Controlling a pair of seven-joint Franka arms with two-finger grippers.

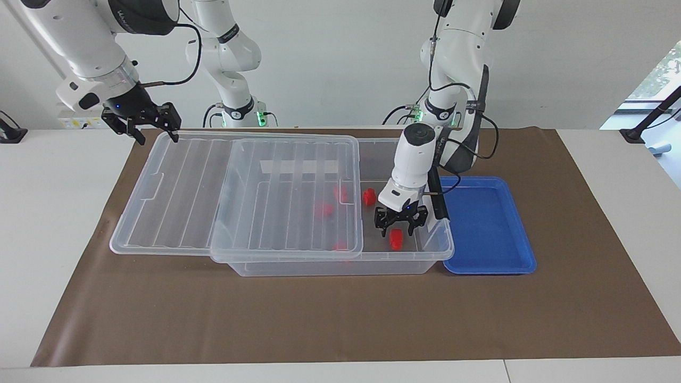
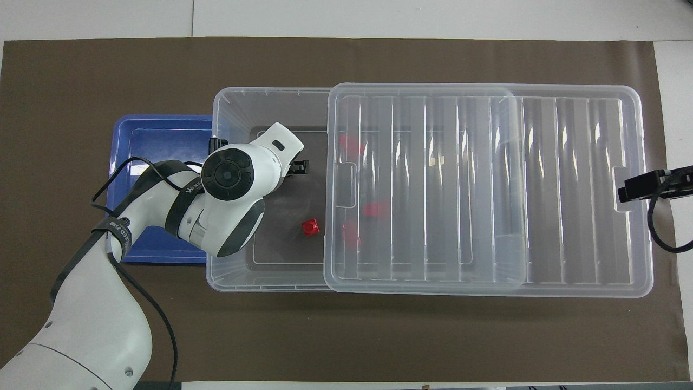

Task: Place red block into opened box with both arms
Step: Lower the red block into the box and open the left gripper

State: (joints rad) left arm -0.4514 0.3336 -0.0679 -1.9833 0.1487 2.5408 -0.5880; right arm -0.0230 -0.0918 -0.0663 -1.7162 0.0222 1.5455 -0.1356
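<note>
facing view: left pincer (image 1: 400, 225) spread wide, released, small red plastic block (image 1: 396, 239) resting in large clear plastic box (image 1: 425, 254); right pincer (image 1: 153, 130) open at clear ribbed lid's (image 1: 175, 191) corner. placing looks done.

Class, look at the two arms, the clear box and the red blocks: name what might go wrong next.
1. The left claw, open, hangs just above the red block in the box; rising, it might snag the rim.
2. The lid overhangs the box end by the right claw; it could tip.
</note>
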